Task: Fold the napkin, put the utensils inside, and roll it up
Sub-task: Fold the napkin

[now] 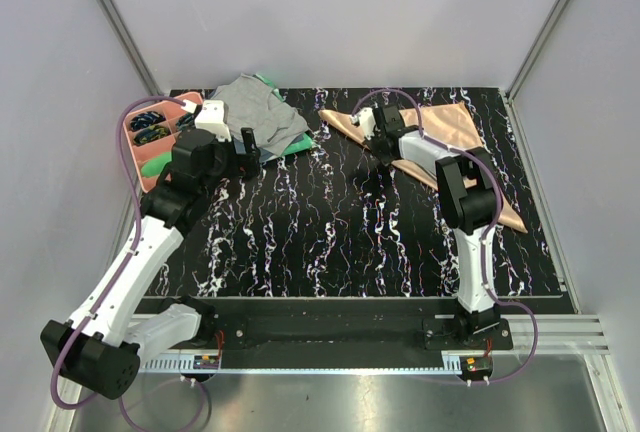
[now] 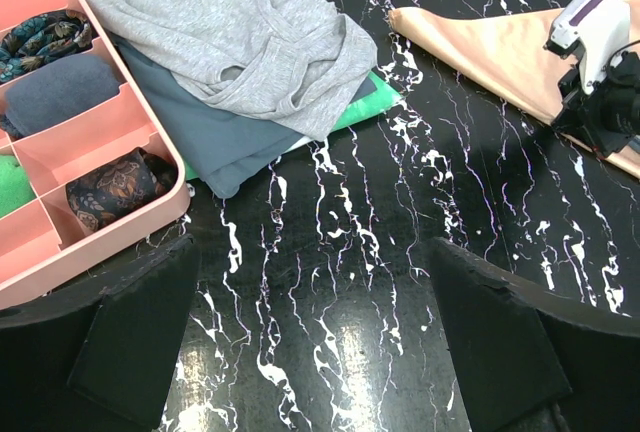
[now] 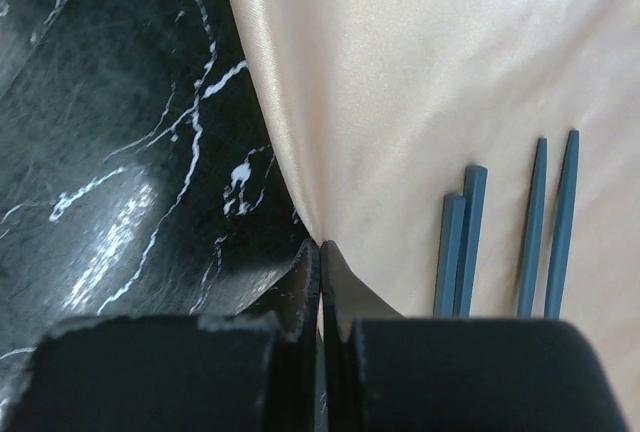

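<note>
Right wrist view: the right gripper is clenched on the edge of the napkin; the utensils lie on the cloth just right of it. The left gripper, released and empty, hovers over the worktop.

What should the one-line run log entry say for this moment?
right hand shut on napkin edge | utensils lying on napkin | left hand open over table, holding nothing

Peach napkin lies folded, blue utensils resting on it
</note>
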Robot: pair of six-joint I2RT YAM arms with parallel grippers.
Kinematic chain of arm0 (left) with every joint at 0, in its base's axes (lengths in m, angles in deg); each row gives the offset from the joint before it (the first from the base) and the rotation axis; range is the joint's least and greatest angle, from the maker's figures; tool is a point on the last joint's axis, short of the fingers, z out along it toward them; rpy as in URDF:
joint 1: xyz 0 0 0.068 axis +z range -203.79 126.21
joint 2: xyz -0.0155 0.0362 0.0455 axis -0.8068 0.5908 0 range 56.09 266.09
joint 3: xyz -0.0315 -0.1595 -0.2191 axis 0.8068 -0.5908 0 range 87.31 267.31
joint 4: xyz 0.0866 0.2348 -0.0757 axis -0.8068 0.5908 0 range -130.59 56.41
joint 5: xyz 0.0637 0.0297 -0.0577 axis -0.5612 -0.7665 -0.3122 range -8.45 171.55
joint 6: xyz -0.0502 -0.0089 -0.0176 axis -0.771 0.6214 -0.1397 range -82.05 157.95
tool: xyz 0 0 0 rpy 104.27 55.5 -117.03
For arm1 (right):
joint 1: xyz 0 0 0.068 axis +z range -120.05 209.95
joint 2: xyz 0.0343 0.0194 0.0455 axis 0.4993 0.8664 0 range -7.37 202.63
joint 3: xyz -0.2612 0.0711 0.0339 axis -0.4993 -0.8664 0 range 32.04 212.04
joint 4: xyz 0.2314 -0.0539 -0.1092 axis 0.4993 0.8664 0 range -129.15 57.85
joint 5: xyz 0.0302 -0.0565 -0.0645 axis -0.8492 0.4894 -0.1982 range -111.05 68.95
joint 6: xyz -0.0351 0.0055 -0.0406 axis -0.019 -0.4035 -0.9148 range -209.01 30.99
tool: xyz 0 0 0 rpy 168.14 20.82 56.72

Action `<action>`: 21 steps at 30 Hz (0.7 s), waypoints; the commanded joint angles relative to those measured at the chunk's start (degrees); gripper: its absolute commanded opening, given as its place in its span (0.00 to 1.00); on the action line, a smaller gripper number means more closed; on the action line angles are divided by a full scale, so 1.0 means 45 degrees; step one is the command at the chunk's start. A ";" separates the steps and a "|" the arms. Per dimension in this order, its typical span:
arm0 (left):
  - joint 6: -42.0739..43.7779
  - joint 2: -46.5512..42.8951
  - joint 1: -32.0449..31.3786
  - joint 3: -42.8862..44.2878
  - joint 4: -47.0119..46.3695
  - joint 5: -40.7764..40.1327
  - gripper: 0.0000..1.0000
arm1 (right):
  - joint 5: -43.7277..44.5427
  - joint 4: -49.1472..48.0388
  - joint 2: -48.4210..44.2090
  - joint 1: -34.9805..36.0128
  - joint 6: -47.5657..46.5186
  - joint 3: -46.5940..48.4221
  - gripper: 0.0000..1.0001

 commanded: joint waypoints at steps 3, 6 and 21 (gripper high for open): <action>-0.0138 -0.0436 0.0061 0.0136 -0.0723 0.0431 0.99 | 0.0014 0.0757 -0.1410 0.0548 0.0939 -0.2152 0.00; -0.0197 -0.0514 0.0061 0.0136 -0.0762 0.0568 0.99 | 0.0033 0.0757 -0.2365 0.0840 0.1485 -0.3188 0.00; -0.0353 -0.0690 0.0061 0.0077 -0.0860 0.0822 0.99 | -0.0318 0.2084 -0.4283 0.2989 0.4083 -0.5826 0.00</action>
